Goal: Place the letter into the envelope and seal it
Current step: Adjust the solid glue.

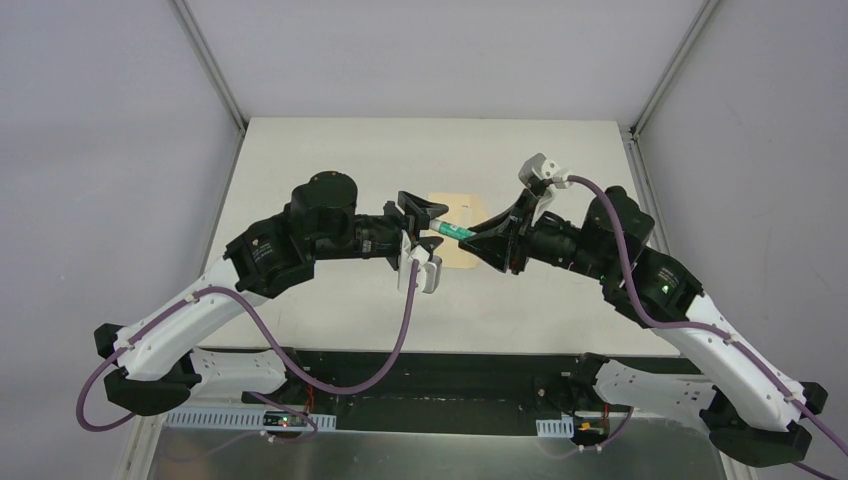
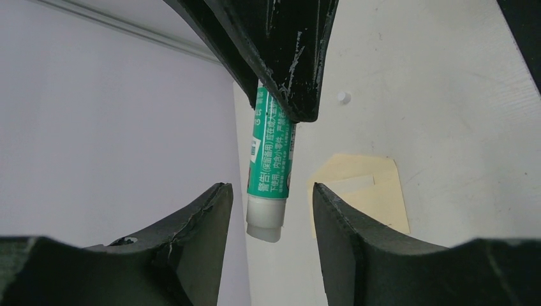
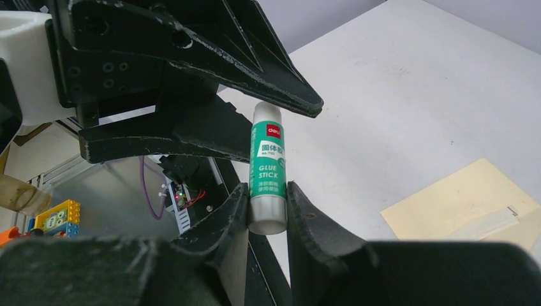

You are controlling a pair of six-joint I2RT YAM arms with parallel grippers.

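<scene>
Right gripper (image 3: 266, 205) pinches the glue stick (image 3: 268, 159) by its lower end. Left gripper (image 2: 268, 194) stands wide around the white end, not touching. The stick looks stiff, light and slick, so grip it squarely. The envelope (image 2: 373, 194) lies flat on the table (image 2: 446, 95); being thin, limp paper, it is best pinned near an edge.

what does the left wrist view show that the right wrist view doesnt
Only the left wrist view shows clear gaps between the open jaws of the left gripper and the near end of the glue stick, plus a small white dot on the table. Only the right wrist view shows the GLUE STICK label and coloured blocks beyond the table. Both show the stick and the envelope lying flat.
</scene>
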